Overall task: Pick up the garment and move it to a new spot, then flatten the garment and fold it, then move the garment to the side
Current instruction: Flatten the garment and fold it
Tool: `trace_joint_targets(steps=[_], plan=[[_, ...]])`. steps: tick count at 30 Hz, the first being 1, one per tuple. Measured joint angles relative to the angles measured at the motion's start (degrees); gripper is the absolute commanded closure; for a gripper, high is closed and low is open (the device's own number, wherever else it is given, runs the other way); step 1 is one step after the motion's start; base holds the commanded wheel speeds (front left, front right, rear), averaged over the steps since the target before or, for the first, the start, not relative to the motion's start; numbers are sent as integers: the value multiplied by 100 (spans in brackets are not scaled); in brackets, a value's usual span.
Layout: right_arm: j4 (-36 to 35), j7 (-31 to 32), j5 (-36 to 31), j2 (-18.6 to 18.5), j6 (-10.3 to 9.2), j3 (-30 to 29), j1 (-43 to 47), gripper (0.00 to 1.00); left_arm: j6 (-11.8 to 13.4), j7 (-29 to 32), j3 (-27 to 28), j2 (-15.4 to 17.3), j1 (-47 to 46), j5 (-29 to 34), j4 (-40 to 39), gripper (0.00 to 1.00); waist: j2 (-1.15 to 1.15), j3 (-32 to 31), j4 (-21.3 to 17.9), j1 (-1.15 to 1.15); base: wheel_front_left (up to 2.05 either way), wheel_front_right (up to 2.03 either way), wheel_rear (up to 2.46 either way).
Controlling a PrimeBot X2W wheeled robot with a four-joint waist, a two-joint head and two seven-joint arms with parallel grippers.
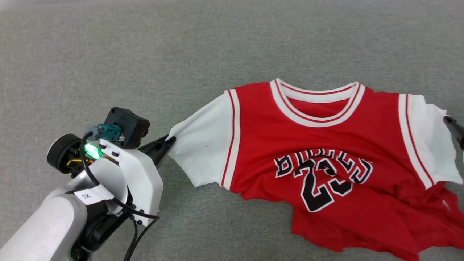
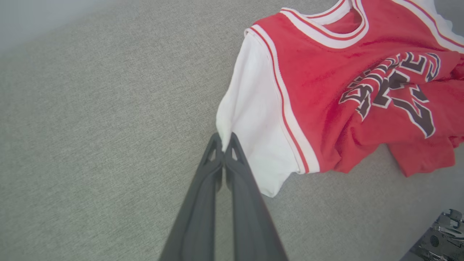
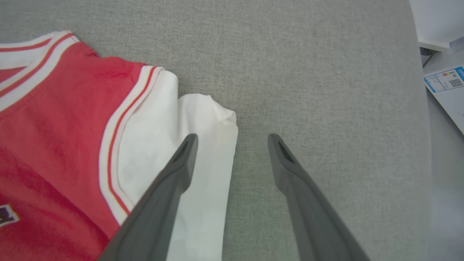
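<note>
jersey (image 1: 319, 145) runs sleeve to sleeve between the arms: left pincer (image 2: 224, 145) pinched shut on the near white sleeve (image 2: 250, 119), right pincer (image 3: 232, 139) wide open over the opposite sleeve (image 3: 206, 145) edge.

Left forearm (image 1: 47, 224): pale grey, capped by a white wrist shell (image 1: 139, 181) with dark screw holes. A black camera block (image 1: 127, 127), teal connector (image 1: 108, 132), green light (image 1: 92, 150), black cables (image 1: 127, 209) and small white label (image 1: 88, 196) are noted. Left end effector (image 2: 224, 141) and right end effector (image 3: 232, 139) are seen as dark grey tapered fingers, slotted near the tips.
</note>
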Motion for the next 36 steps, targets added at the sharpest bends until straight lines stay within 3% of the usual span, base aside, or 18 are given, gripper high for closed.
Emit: trace_joint_targets(steps=[10, 20, 21, 22, 23, 36], plan=[[661, 126, -86, -231, 0, 267, -424, 0, -1, -19, -60, -68, -104, 49, -174, 100, 0, 321, 334, 0, 0, 0, 0], [909, -293, 116, -379, -12, 726, -407, 0, -52, -60, -104, -105, -202, 37, -101, 100, 0, 520, 412, 0, 0, 0, 0], [926, -318, 179, -401, -12, 769, -409, 13, -52, -59, -101, -102, -210, 46, -92, 100, 0, 535, 410, 0, 0, 0, 0], [955, -352, 257, -413, -12, 789, -413, 71, -51, -59, -102, -102, -210, 45, -81, 100, 0, 548, 405, 0, 0, 0, 0], [976, -385, 308, -426, -11, 826, -416, 100, -51, -57, -103, -100, -209, 42, -70, 100, 0, 555, 401, 0, 0, 0, 0], [1120, -1128, 664, -474, 2, 871, -577, 100, 18, -320, 33, -12, -32, 3, 209, 100, 0, 9, 276, 0, 0, 0, 0]])
